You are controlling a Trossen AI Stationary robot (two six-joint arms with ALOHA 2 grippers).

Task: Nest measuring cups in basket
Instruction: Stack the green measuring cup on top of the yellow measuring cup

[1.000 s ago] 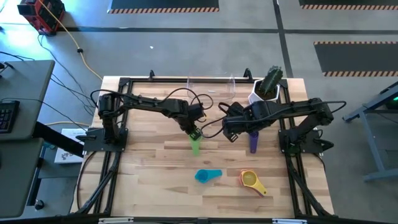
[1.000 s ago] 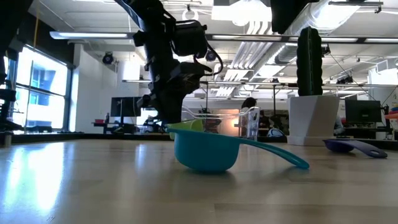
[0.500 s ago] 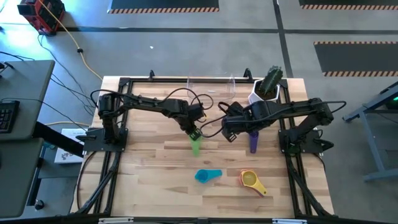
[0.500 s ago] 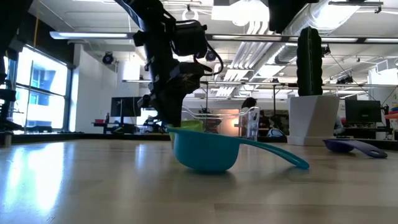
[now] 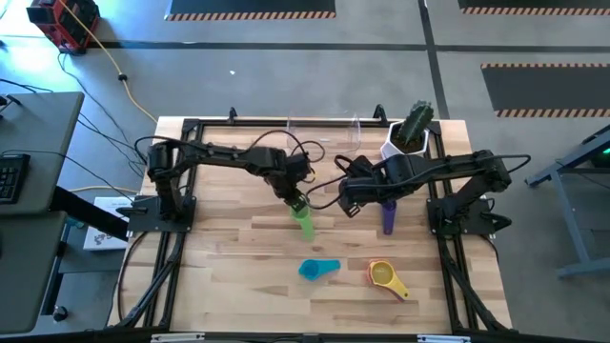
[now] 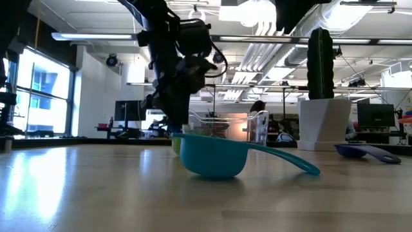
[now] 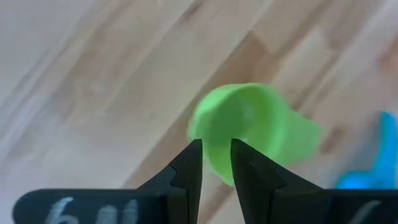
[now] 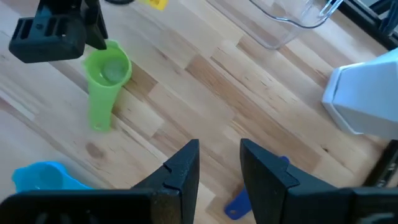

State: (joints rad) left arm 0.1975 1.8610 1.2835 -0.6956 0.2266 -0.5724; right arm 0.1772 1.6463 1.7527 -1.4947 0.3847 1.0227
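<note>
Nearest the front edge of the counter [image 5: 238,286], the yellow cup [image 5: 384,276] and the teal cup [image 5: 317,270] are seen lying side by side. Farther back, the green cup [image 5: 304,222] rests on the wood, its bowl just under the left hand [image 5: 296,203], whose fingers are parted and released beside the rim. The right hand [image 5: 349,205] hovers near, slightly parted and grasping nothing; the purple cup [image 5: 388,217] lies beside it. At the far edge stand the clear basket [image 5: 324,133] and the cactus pot [image 5: 408,135]
</note>
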